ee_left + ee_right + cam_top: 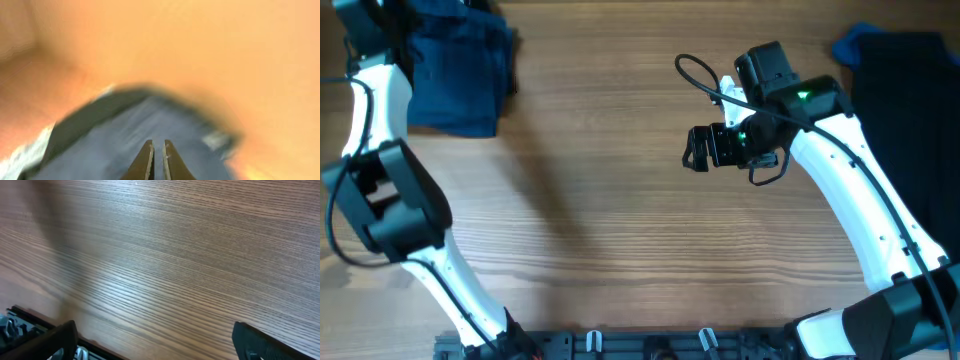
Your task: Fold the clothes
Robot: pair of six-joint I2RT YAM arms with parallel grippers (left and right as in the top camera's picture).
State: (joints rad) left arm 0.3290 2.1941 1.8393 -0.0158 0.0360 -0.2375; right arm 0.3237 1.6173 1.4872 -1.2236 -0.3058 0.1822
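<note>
A dark navy-blue garment (455, 70) lies bunched at the table's far left corner. In the blurred left wrist view it shows as blue fabric (115, 145) under my left gripper (157, 150), whose fingers are close together with nothing visibly held. My left arm (365, 100) reaches over that garment; its fingers are hidden in the overhead view. A black garment (905, 80) with a bright blue piece (860, 42) lies at the far right. My right gripper (698, 148) is open and empty above bare wood, fingers wide apart in its wrist view (157, 340).
The wooden table (610, 220) runs across the whole view. A black rail with clips (650, 342) lines its front edge and also shows in the right wrist view (20, 325). A black cable (695, 72) loops off the right wrist.
</note>
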